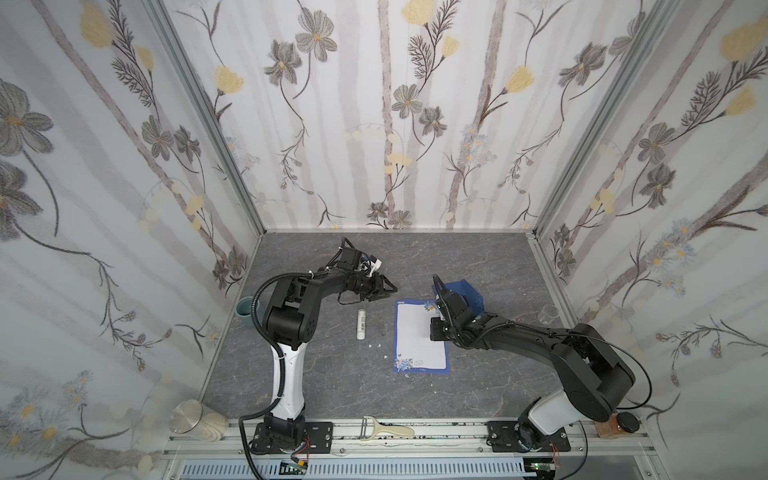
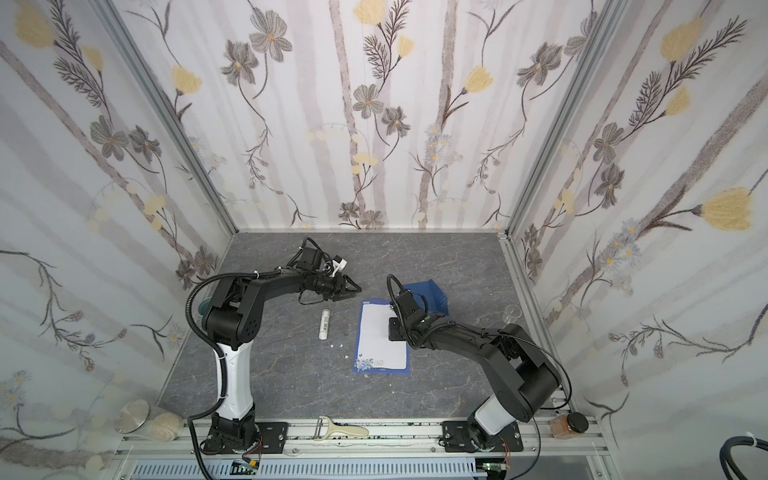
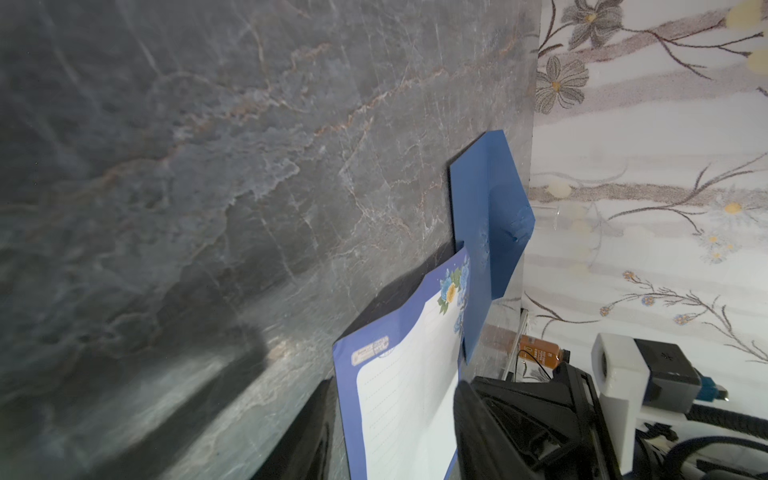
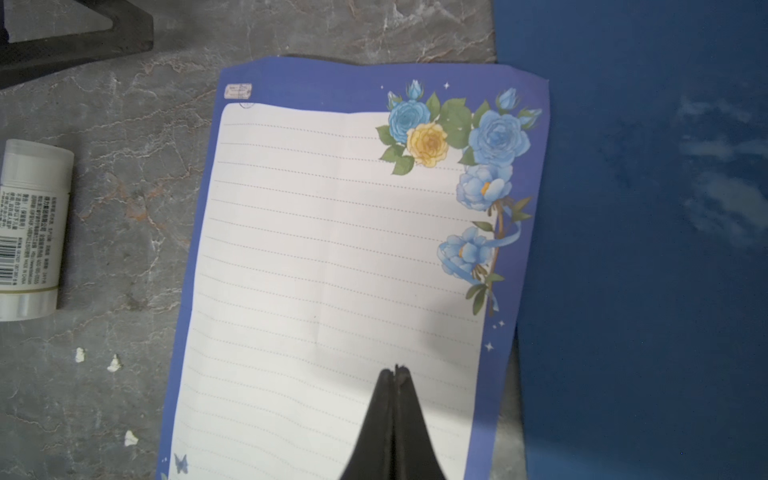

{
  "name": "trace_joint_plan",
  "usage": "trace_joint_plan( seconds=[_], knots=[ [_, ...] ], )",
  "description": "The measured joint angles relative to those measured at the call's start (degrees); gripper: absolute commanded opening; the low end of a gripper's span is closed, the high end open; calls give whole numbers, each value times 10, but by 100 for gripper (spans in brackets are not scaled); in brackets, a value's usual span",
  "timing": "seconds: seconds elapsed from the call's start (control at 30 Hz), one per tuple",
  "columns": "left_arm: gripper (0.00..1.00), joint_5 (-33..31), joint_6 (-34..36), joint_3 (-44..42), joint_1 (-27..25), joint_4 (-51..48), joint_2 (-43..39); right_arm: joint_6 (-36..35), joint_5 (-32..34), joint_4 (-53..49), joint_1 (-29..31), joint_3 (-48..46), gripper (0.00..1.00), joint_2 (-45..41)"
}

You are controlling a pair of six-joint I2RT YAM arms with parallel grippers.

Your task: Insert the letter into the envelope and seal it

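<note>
The white lined paper letter [image 1: 415,340] with a blue flowered border lies flat, face up, on the grey marble tabletop [image 1: 332,374], its far corner meeting the dark navy paper envelope [image 1: 471,291]. The right gripper [image 4: 395,368] has its fingers pressed together over the letter's middle. The left gripper [image 1: 384,287] hangs near the white cylindrical glue stick [image 1: 362,324]; whether its fingers are parted I cannot tell.

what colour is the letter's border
Blue, framing the white lined paper letter; clearest in the right wrist view.
</note>
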Motion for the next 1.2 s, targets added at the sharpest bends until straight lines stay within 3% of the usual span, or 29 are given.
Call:
trace_joint_plan(
  seconds=[0.43,0.8,1.2],
  knots=[
    [48,-73,32,28,-16,-35,2,39,-10,-4,32,-52,0,-7],
    [48,-193,79,68,-17,-117,7,-46,20,13,25,-18,0,33],
    [49,-178,88,91,-23,-126,21,-54,25,-23,20,3,0,10]
  ],
)
